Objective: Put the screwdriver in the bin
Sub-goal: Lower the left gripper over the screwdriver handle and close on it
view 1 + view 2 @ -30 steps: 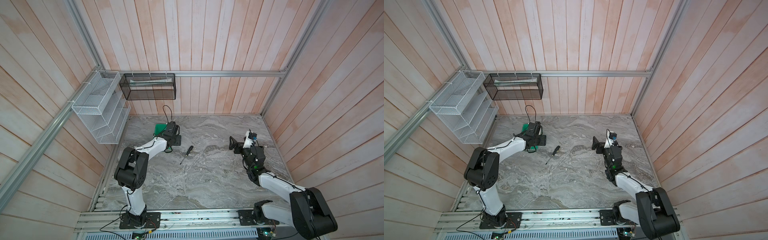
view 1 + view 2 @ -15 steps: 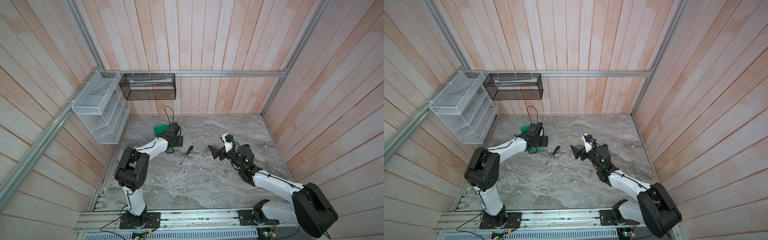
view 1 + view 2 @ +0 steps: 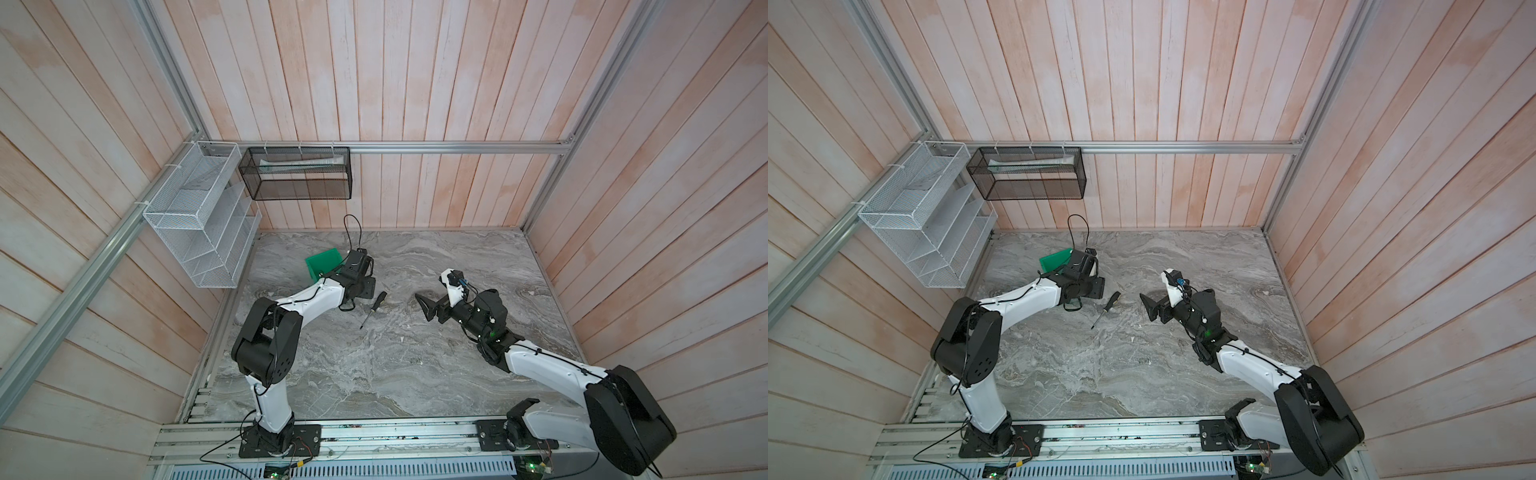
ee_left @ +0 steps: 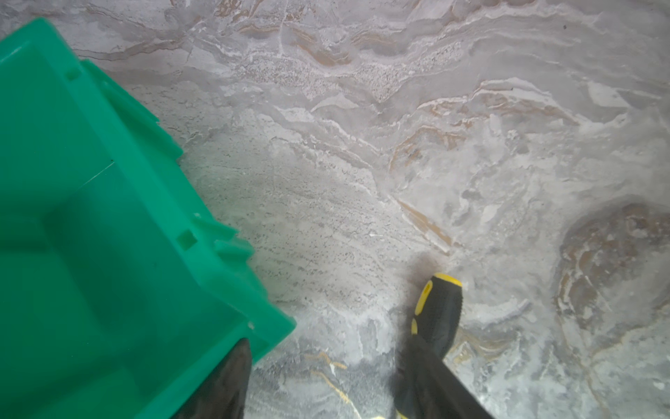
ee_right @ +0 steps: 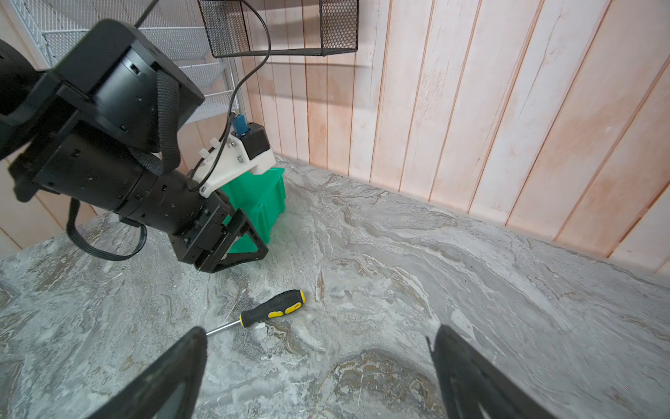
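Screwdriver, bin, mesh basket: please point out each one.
screwdriver [image 5: 272, 309]: right wrist view, on its handle.
bin [image 3: 323, 262]: in a top view, on its green wall.
mesh basket [image 3: 299, 189]: in a top view, on its front mesh.

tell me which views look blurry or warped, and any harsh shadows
Left wrist view: slightly hazy, left gripper blurred at the frame edge. Right wrist view: screwdriver crisp, wall planks splayed by the wide lens. Both top views: sharp, even light, only faint shadows.

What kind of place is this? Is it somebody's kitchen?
Probably not: it looks like a robot test booth. The left arm and right arm are bolted to a metal rail, and plank walls closely box in one marble-patterned table.
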Motion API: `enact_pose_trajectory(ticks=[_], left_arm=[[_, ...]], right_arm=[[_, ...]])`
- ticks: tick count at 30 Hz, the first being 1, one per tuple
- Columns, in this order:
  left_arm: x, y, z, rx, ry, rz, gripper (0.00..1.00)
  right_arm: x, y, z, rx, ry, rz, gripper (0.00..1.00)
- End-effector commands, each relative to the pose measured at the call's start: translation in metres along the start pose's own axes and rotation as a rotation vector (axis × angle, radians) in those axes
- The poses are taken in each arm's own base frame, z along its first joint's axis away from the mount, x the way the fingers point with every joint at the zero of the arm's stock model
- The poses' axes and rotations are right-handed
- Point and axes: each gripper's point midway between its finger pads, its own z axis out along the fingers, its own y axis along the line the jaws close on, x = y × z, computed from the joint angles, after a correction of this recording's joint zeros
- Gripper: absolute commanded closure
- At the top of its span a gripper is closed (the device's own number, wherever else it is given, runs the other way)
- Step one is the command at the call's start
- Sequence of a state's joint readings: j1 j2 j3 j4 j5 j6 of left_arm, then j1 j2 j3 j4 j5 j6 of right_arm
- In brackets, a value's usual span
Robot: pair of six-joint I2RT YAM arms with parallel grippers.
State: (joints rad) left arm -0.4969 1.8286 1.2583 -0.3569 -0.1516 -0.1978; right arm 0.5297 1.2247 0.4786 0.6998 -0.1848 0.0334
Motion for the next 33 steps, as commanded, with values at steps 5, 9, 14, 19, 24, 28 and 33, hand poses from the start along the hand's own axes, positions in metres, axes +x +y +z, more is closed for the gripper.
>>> enact_pose_trajectory(ticks=[5,9,14,19,24,28,33], left_arm=[[0.02,-0.033,-0.027,0.052,0.023,0.149,0.31],[0.021,-0.056,-0.029,0.187,0.016,0.139,0.31],[0.024,-0.067,-0.011,0.221,0.076,0.164,0.32],[0.038,-0.075,0.013,0.223,0.145,0.194,0.36],[0.049,-0.075,0.028,0.203,0.179,0.209,0.38],[0.054,-0.071,0.038,0.17,0.189,0.217,0.41],[0.059,-0.071,0.047,0.165,0.207,0.218,0.49]], right_arm=[[-0.026,-0.007,-0.013,0.052,-0.097,0.011,0.02],[-0.028,-0.013,-0.016,0.065,-0.111,0.031,0.02],[-0.033,-0.02,-0.025,0.084,-0.141,0.051,0.02],[-0.033,-0.022,-0.025,0.076,-0.138,0.064,0.02],[-0.033,-0.02,-0.025,0.066,-0.14,0.064,0.02],[-0.031,-0.016,-0.021,0.033,-0.122,0.062,0.02],[-0.028,-0.005,-0.016,-0.032,-0.097,0.057,0.02]])
